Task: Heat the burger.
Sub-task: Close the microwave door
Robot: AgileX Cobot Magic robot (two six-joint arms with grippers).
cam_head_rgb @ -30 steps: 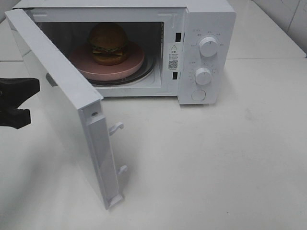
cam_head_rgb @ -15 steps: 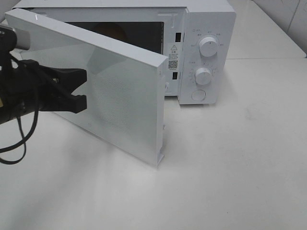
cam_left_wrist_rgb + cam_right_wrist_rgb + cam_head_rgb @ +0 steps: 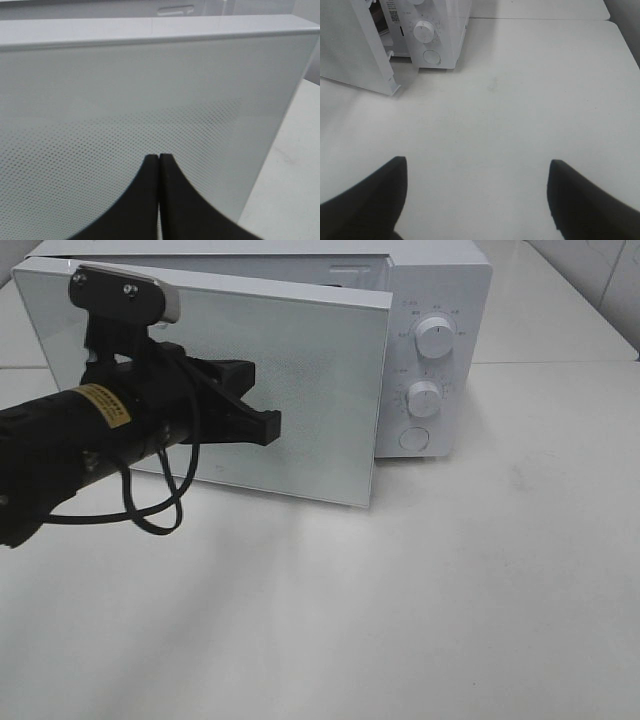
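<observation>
The burger does not show now, but an earlier view has it on a pink plate inside the microwave: the white door (image 3: 320, 390) of the microwave (image 3: 440, 280) stands across the oven opening and hides whatever is behind it. From the high view the door looks almost shut, hinged on the left. Its free right edge lies in front of the control panel, where an upper knob (image 3: 434, 337), a lower knob (image 3: 424, 398) and a round button (image 3: 413, 438) stack from far to near. The right wrist view adds what the high one does not: the door's free edge stands a little off the oven front, leaving a narrow gap. Through that gap a strip of the frame shows with a sticker (image 3: 392, 14) whose print is too small to read. The left wrist view fills with the door's dotted window screen. In it the left hand (image 3: 159, 159) has its two black fingers pressed together with nothing between them, the tips at the door's face; whether they truly touch it I cannot tell. The high view shows that hand (image 3: 270, 428) reaching in from the left across the door's middle. Its arm carries a grey camera block (image 3: 125, 295), a looping black cable (image 3: 150, 510) and a yellow label (image 3: 100, 405) with unreadable writing. The right hand (image 3: 476, 161) hangs over the white bench (image 3: 480, 570), well to the near right of the microwave. Its fingers are spread wide and hold nothing.
</observation>
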